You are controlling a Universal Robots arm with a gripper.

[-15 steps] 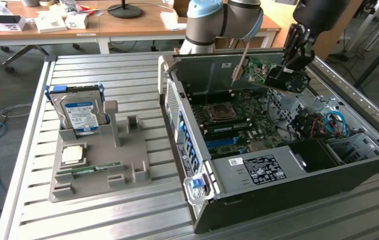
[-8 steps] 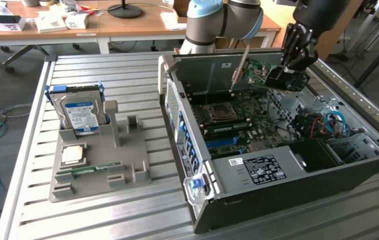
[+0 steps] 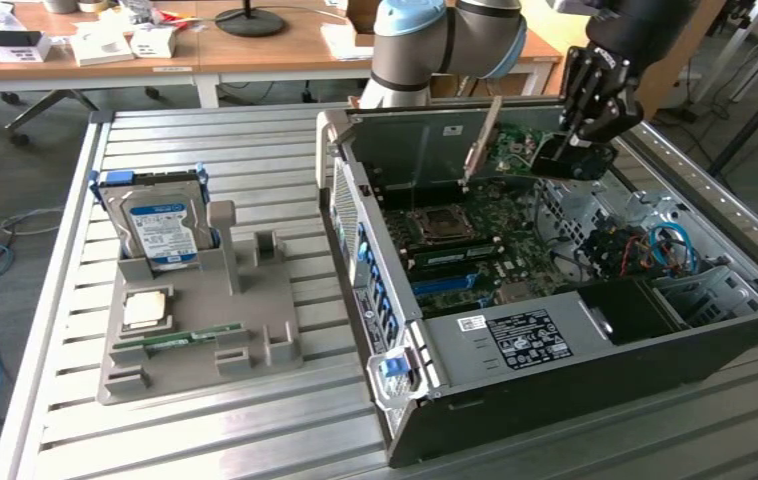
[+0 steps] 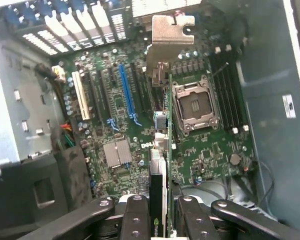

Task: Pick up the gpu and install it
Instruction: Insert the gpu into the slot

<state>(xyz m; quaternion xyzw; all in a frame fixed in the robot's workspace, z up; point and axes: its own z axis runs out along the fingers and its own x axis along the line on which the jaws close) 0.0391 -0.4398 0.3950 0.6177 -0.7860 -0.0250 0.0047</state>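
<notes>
A: Hand [image 4: 159, 216] state?
B: Partly closed, clamped on the gpu [image 3: 515, 150] at the end away from its bracket [image 4: 172, 29]. The card is on edge above the motherboard [image 4: 205, 150], inside the open case [image 3: 513, 345].
A: Handling?
B: Judged light, stiff and fragile. Grip the board edges, not the components.

gpu [image 3: 510, 148] in claw [image 3: 555, 152] (above case [image 3: 553, 345])

Silver arm [image 3: 453, 45] (2 pale-blue caps [image 3: 413, 15]) with black claw [image 3: 569, 155].
</notes>
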